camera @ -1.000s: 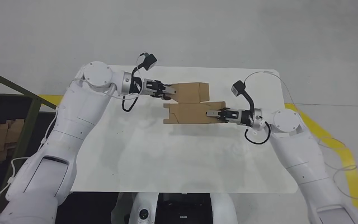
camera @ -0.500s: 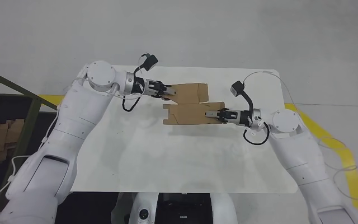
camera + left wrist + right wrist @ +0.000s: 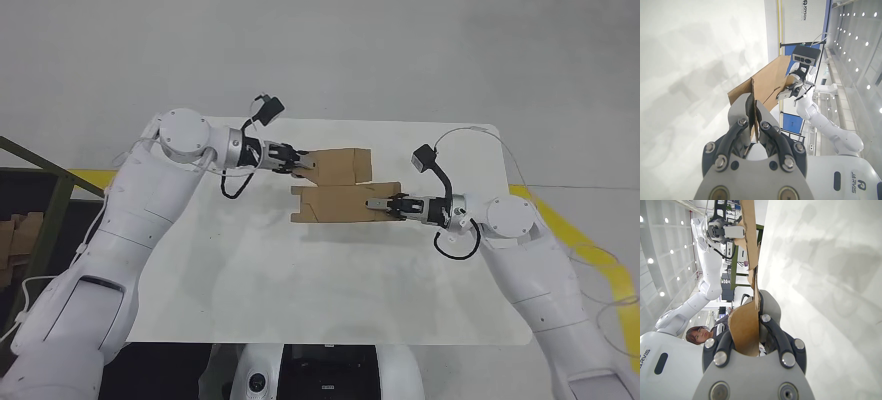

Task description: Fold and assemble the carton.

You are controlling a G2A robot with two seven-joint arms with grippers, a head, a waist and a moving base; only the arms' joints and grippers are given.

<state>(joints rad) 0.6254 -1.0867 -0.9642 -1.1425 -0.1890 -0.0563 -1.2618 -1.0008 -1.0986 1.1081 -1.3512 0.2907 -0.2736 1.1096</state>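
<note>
A flat brown carton [image 3: 340, 185] is held above the far middle of the white table [image 3: 300, 290], with one panel at the back and a longer one in front. My left gripper [image 3: 307, 163] is shut on the carton's left back edge; in the left wrist view the cardboard [image 3: 761, 85] runs edge-on between the left gripper's [image 3: 753, 106] black pads. My right gripper [image 3: 374, 204] is shut on the carton's right front flap, and the flap [image 3: 745, 325] fills the jaws of the right gripper [image 3: 758, 302]. Each wrist view shows the other arm's gripper at the far end of the carton.
The table's right edge is near a yellow floor stripe [image 3: 560, 225]. A dark green rail [image 3: 35, 165] and stacked brown boxes [image 3: 12, 245] stand at the left, off the table.
The left arm has shifted slightly to the right. The right gripper has barely moved.
</note>
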